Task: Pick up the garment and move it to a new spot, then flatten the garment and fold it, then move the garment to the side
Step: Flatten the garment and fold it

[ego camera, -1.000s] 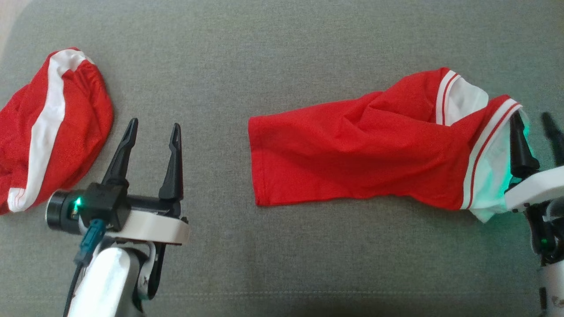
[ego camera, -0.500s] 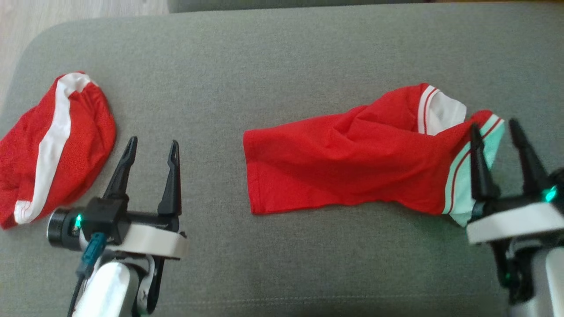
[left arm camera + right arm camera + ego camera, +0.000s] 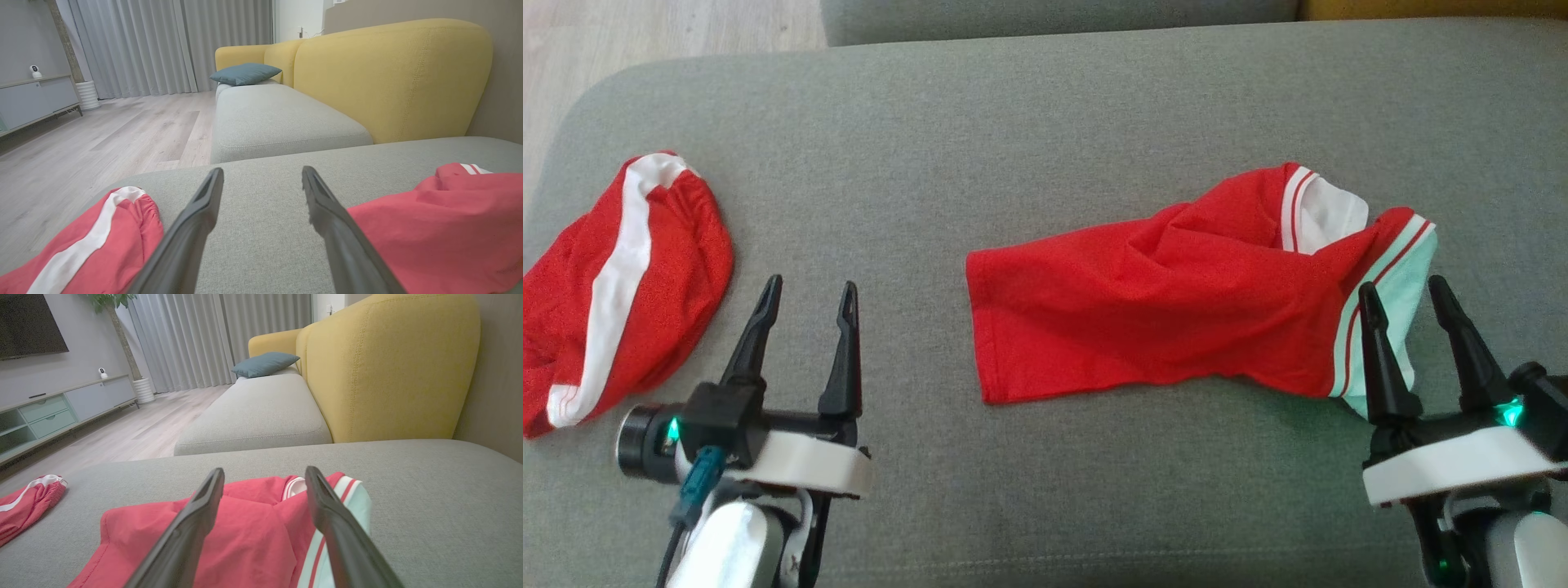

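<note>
The red garment [image 3: 1160,314] lay rumpled, roughly folded, on the right half of the grey cushion [image 3: 1045,122], its white-striped end toward the robot's right. The right gripper [image 3: 1401,284] stood at that end, fingers spread, gripping nothing. The left gripper [image 3: 812,282] was likewise spread and empty over bare cushion, between this garment and a second red garment [image 3: 621,278] at the left edge.
</note>
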